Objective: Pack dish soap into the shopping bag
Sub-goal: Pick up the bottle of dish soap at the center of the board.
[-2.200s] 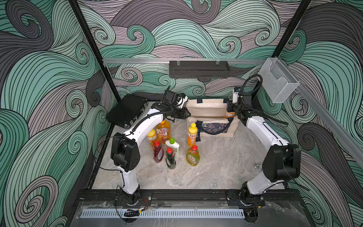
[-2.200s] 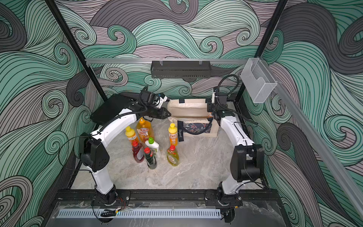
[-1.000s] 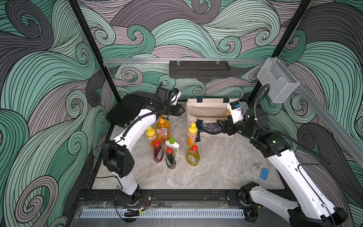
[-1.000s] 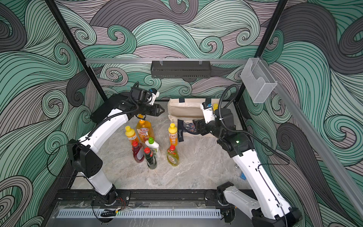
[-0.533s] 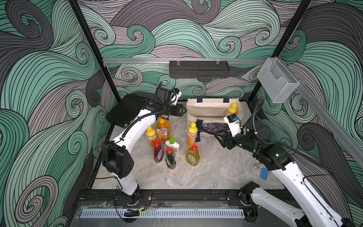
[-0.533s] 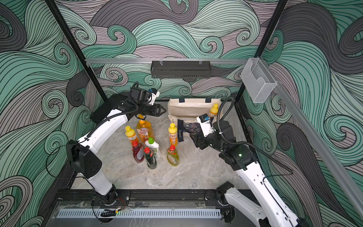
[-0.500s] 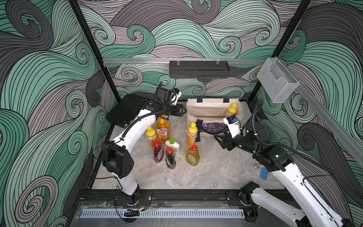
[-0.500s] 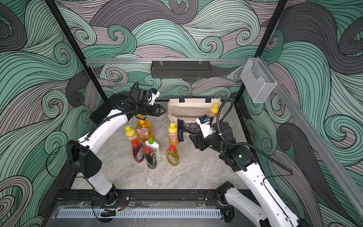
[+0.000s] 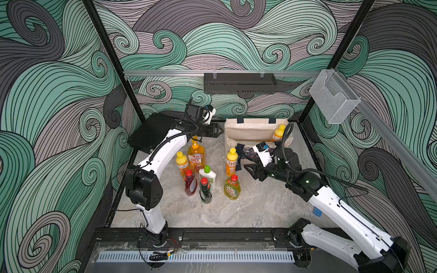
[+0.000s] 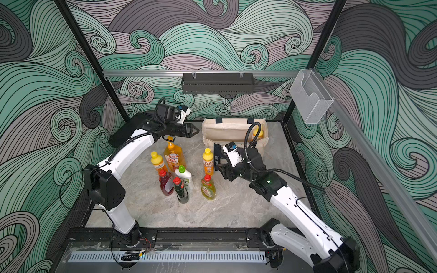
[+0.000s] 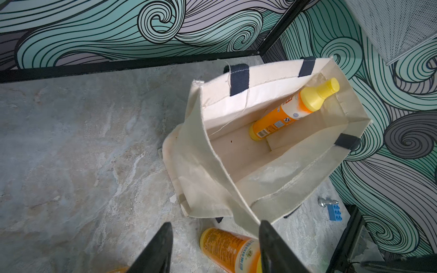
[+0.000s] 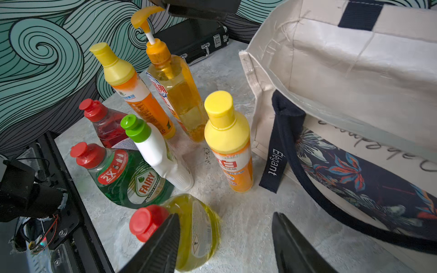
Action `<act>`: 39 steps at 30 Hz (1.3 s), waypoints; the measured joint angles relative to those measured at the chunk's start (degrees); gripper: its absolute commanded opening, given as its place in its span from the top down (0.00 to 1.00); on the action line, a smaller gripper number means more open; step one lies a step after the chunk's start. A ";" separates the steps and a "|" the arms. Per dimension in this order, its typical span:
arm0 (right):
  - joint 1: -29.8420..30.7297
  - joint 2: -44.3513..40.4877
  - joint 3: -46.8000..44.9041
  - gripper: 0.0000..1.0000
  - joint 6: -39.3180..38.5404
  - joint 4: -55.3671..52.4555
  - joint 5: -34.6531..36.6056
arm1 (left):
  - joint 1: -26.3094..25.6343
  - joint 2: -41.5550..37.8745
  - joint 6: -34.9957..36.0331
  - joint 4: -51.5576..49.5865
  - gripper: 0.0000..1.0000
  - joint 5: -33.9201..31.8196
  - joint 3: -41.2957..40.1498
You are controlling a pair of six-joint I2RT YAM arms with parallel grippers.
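The cream shopping bag stands open at the back right of the table. One orange, yellow-capped dish soap bottle leans inside it. Several more bottles stand in front: an amber pump bottle, two orange ones, a red one, a white green-capped one, a dark green one and a yellow red-capped one. My left gripper hangs open and empty beside the bag's left rim. My right gripper is open, high in front of the bag, next to the yellow bottle.
A black hard case lies at the back left. A small blue brick and a screw lie near the right wall. A black frame rail borders the front. A black shelf hangs on the back wall.
My right gripper has drawn back from the bag and moved across toward the front bottles, leaving the orange bottle inside. My left gripper has spread wider, staying by the bag's left rim.
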 measured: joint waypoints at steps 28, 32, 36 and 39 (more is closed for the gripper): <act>5.92 11.23 4.72 0.45 -2.69 9.03 5.57 | 0.87 0.07 -1.79 2.21 0.40 3.39 -2.49; 5.66 11.91 4.74 0.45 -2.43 9.68 6.64 | 0.87 -0.35 -2.10 2.91 0.40 3.54 -4.09; 5.16 13.35 4.74 0.44 -2.27 11.32 6.88 | 0.87 -1.18 -2.84 3.30 0.40 3.96 -5.66; 4.87 14.86 5.01 0.44 -2.25 12.15 7.02 | 0.87 -1.73 -2.95 3.76 0.40 3.96 -6.05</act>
